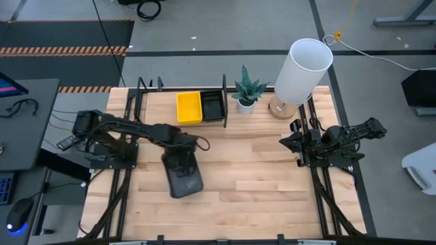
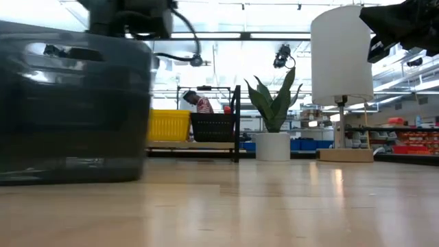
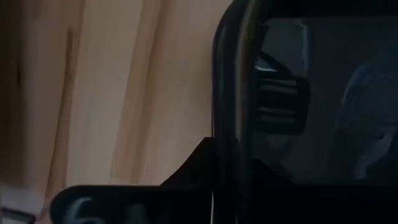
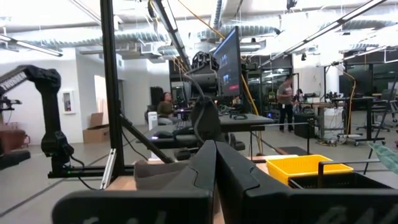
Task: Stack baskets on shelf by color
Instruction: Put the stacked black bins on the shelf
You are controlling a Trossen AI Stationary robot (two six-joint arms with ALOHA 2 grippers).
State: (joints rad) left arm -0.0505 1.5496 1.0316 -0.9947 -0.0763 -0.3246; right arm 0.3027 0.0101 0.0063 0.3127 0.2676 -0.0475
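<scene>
At mid-table, left gripper (image 1: 181,165) closed on the rim of grey basket (image 1: 184,178); right gripper (image 1: 294,141) shut, empty, waiting at the right side. Could slip or tilt when lifted toward shelf (image 1: 146,102), since held by one edge only.

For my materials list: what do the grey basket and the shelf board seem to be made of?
The grey basket looks like smoky, half-transparent plastic: light passes through its walls and they shine. The left pincer is shut on its rim. The shelf board looks like light unpainted wood, in a thin black frame, probably metal.
</scene>
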